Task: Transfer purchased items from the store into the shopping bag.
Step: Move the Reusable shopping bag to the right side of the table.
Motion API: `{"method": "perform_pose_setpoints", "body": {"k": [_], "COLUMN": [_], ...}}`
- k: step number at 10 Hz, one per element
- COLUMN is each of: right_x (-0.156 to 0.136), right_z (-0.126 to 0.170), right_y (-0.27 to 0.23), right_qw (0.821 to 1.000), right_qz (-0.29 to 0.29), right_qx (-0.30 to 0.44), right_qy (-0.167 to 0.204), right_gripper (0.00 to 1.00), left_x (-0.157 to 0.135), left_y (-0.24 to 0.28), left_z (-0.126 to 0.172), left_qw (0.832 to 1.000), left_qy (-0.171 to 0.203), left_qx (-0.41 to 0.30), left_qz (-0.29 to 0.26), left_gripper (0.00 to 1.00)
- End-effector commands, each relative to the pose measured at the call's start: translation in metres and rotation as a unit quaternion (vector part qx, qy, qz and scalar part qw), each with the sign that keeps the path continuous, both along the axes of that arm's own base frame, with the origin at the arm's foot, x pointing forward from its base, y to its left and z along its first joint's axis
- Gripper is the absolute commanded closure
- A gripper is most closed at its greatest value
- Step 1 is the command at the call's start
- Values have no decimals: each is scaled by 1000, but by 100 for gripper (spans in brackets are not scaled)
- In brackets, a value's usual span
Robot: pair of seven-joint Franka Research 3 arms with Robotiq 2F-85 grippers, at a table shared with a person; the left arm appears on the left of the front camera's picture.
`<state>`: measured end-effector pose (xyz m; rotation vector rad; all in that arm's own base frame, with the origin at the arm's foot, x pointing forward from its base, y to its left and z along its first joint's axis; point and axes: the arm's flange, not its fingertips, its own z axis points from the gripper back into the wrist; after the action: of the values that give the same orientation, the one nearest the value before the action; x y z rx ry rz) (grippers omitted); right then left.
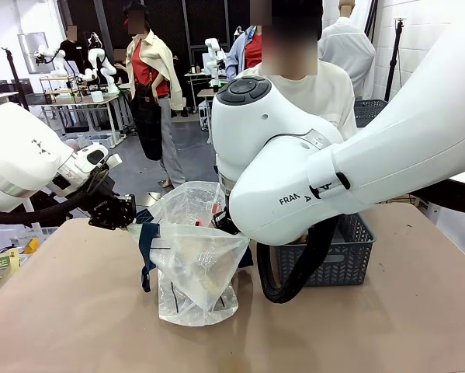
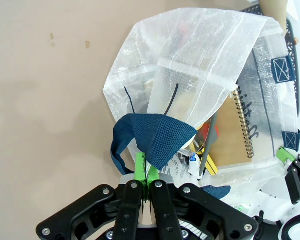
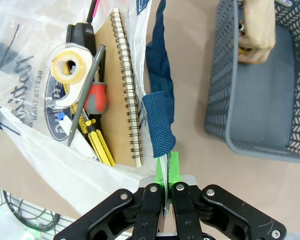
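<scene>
The shopping bag (image 1: 195, 268) stands open mid-table, held up by both grippers. My left gripper (image 1: 126, 220) is shut on a navy handle (image 2: 157, 137) at the bag's left rim, and its green pads (image 2: 139, 167) pinch the strap. My right gripper (image 3: 167, 167) is shut on the other navy handle (image 3: 157, 122). Inside the bag lie a spiral notebook (image 3: 120, 85), a tape dispenser with a pale yellow roll (image 3: 69, 67), a red-and-black screwdriver (image 3: 94, 97) and yellow-handled tools (image 3: 102, 145). The person's hand (image 3: 257, 35) is down in the basket.
A dark grey mesh basket (image 1: 348, 260) sits just right of the bag, behind my right arm's big elbow (image 1: 294, 155). The person (image 1: 325, 85) stands at the far side. Bare brown tabletop (image 1: 77, 311) spreads in front and to the left.
</scene>
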<state>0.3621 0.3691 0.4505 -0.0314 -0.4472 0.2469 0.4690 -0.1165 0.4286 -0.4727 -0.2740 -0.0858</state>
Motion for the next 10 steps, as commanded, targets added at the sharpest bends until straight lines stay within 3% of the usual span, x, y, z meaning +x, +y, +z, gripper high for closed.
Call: {"method": "perform_pose_setpoints", "body": {"k": [1, 10], "right_x": [0, 0], "right_z": [1, 1], "right_y": [-1, -1], "right_qw": [1000, 1000], "right_qz": [-2, -2], "right_qx": [-1, -1], "right_qy": [0, 0], "right_gripper": [100, 100], "left_x": [0, 0], "left_y": [4, 4], "left_z": [2, 2], "left_qw": [1000, 1000], "left_qy": [0, 0], "left_qx": [2, 2], "left_qz": [4, 4], "left_gripper": [100, 100]}}
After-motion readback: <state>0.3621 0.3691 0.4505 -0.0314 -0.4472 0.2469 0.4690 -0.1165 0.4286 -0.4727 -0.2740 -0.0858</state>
